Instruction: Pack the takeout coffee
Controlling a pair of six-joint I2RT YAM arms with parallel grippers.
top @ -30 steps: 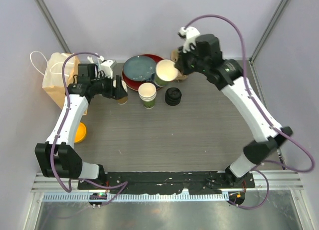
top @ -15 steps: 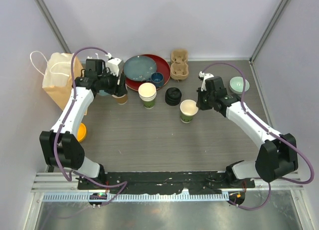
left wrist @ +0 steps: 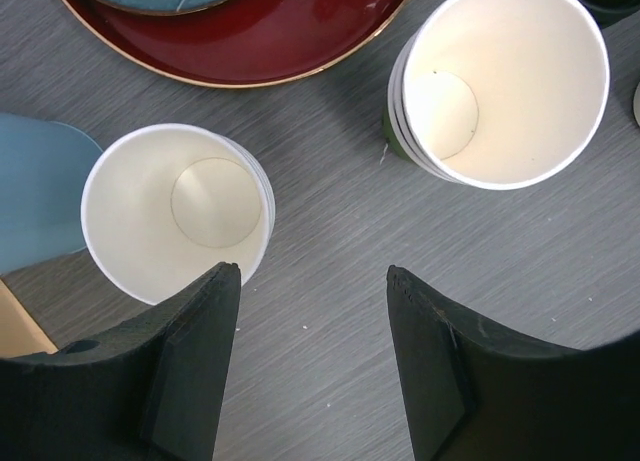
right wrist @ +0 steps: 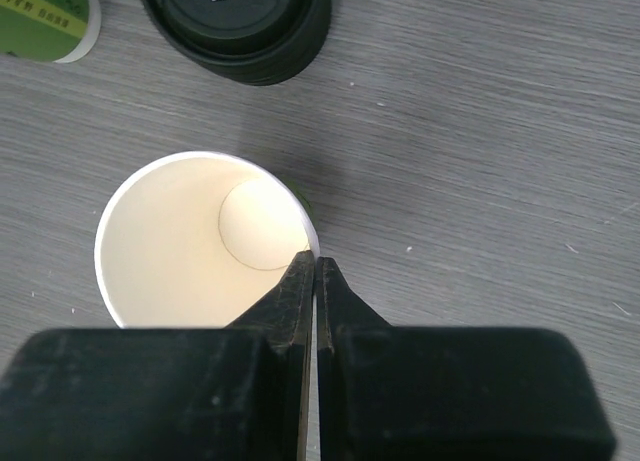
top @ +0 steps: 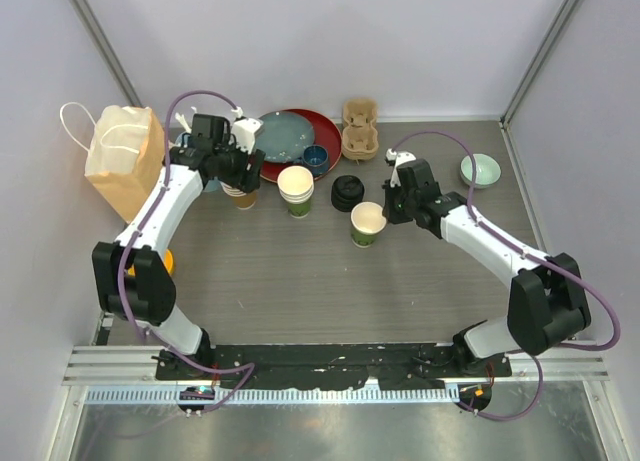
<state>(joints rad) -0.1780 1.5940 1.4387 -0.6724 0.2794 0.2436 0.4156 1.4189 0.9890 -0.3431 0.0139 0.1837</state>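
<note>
A single green-sided paper cup [top: 367, 224] [right wrist: 190, 251], cream inside, is upright at the middle of the table. My right gripper [top: 386, 210] [right wrist: 315, 263] is shut on its right rim, one finger inside the cup and one outside. Black round lids [top: 347, 193] [right wrist: 240, 21] lie stacked just behind it. My left gripper [top: 243, 174] [left wrist: 313, 277] hangs open above the table between a brown-sided stack of cups [top: 239, 193] [left wrist: 175, 216] and a green-sided stack [top: 296, 189] [left wrist: 500, 81]. Its left finger [left wrist: 190, 361] overlaps the brown stack's rim in the wrist view.
A paper bag [top: 125, 156] stands at the far left. At the back are a red plate [top: 325, 131] under a blue plate [top: 280, 136], a small blue cup [top: 316, 161] and a cardboard cup carrier [top: 360, 131]. A pale green bowl [top: 480, 169] sits at the right, a light-blue cup [left wrist: 30, 201] beside the brown stack.
My right gripper has carried the green cup from high at the back down to mid-table, then a little left. My left gripper has shifted right, over the brown stack.
</note>
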